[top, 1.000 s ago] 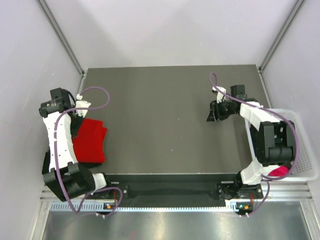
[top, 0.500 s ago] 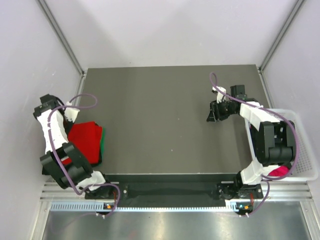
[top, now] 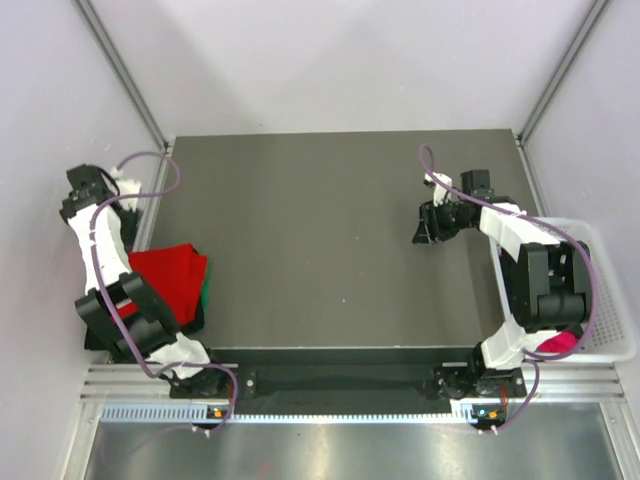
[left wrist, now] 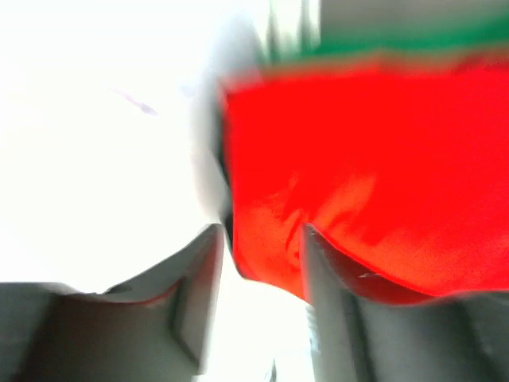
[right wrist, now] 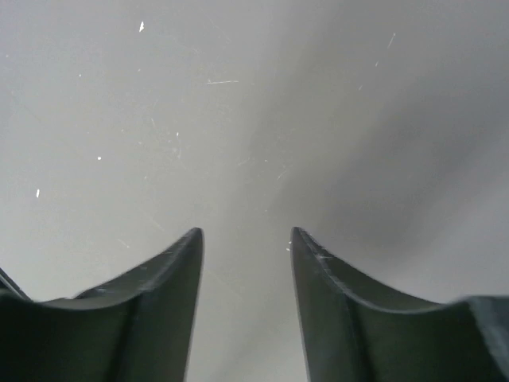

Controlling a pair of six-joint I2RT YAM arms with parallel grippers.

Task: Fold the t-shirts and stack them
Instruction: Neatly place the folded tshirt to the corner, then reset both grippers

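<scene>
The folded bright red cloth t-shirt [top: 165,272] lies at the left edge of the dark grey tabletop [top: 330,220]. It sits on top of a folded green t-shirt [top: 203,290], of which only a thin strip shows along the right side. The left pincer [left wrist: 261,228] hangs off beyond the stack's far corner. Its fingers are moderately apart and hold nothing. Its wrist view is blurred, with red cloth visible past the gap. The right pincer [right wrist: 245,232] is also parted and empty, low over bare tabletop on the right side. A magenta-pink t-shirt [top: 556,343] lies bunched in the white mesh plastic basket [top: 612,290] beside the right arm's base.

The main risk is probably to the stack. It lies close against the left arm's lower links, so a swing back across it could catch the red fold and drag it open or off the green layer. The stack could also slip over the tabletop's edge. Fetching the magenta shirt looks awkward too, because a finger could snag the mesh and lift the basket with the cloth.
</scene>
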